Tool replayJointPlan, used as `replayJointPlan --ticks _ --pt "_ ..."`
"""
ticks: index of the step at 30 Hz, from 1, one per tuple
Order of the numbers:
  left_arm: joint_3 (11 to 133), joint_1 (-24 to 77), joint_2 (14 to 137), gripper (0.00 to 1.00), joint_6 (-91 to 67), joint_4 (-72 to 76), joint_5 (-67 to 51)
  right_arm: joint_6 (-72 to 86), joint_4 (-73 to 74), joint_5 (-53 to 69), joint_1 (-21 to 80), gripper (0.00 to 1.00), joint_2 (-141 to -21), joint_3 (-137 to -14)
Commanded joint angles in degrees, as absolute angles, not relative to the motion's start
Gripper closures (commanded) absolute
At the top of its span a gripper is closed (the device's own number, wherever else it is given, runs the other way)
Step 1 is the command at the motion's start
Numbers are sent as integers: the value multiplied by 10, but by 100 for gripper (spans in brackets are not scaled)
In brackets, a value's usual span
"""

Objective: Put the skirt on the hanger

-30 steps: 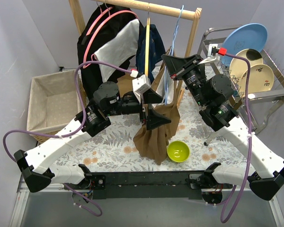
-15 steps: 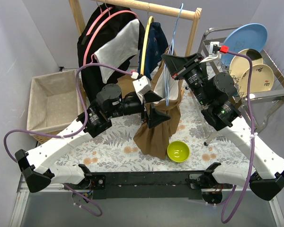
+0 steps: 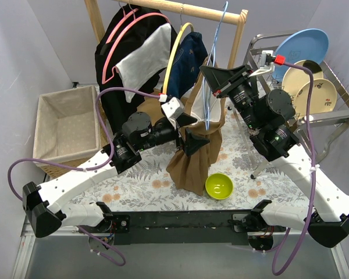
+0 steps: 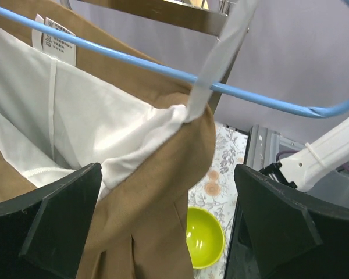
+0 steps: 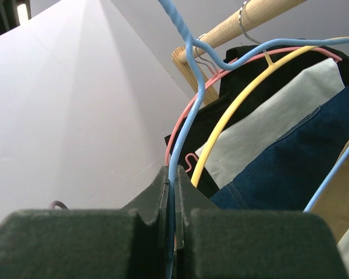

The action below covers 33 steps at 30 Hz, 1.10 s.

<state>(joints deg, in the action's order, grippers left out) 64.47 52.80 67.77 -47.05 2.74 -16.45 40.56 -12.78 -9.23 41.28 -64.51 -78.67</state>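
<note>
Skirt (image 3: 192,163) is light, floppy cloth, so we'd grab its waistband (image 4: 193,152). Right gripper (image 5: 174,186) pinches the hanger (image 4: 262,97); left gripper (image 3: 190,131) is spread wide.

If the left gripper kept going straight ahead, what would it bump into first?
Most likely the brown skirt. Its waist edge hangs right in front of the open left gripper, just under the blue hanger.

The brown, white-lined skirt (image 3: 192,163) hangs by its waistband from the tilted blue hanger (image 4: 134,59).
</note>
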Motion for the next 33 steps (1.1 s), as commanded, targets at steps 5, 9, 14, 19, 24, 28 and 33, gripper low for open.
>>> replayJointPlan --ticks 5,9,14,19,24,28,33 --pt "649 532 719 9 -491 100 -174 410 -237 -110 414 99 -598 -790" --pt "650 532 721 47 -494 99 -171 411 -242 -113 414 99 -593 -779" --pt "650 533 680 100 -505 95 -163 397 -231 -124 414 99 -584 -764" --pt "678 533 639 100 -503 49 -170 354 -243 -156 414 99 -561 -708" --pt "710 533 621 100 -509 12 -208 329 -256 -189 414 99 -569 -686" --pt "728 533 620 100 -512 -11 -243 327 -260 -193 414 99 -600 -696" --pt "726 533 623 100 -511 -19 -288 354 -251 -216 414 99 -629 -733"
